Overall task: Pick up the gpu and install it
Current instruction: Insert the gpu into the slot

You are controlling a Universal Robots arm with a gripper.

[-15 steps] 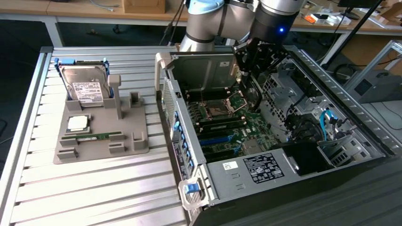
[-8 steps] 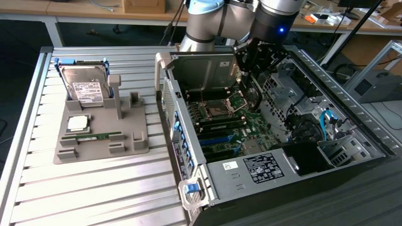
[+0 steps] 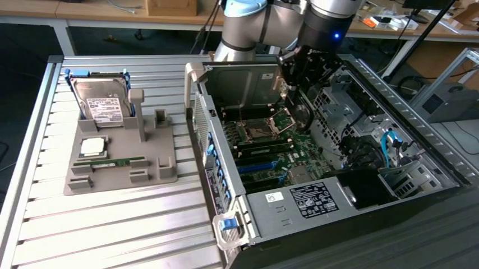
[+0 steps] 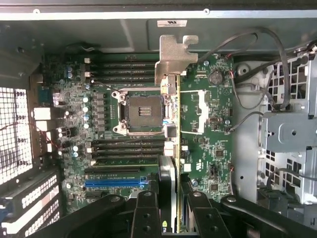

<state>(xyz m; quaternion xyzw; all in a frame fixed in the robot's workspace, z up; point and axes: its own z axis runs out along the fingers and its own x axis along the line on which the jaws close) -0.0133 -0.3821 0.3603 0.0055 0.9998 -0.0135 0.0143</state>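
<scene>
Item: my gripper (image 4: 173, 201), clamped on the gpu (image 4: 176, 54), held edge-on above the motherboard (image 4: 210, 129). Risk: misaligned card misses its slot and strikes the CPU socket (image 4: 142, 113).

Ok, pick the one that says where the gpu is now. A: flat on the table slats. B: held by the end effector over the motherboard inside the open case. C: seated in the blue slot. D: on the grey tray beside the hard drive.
B: the end effector grips the gpu edge-on over the motherboard.
</scene>
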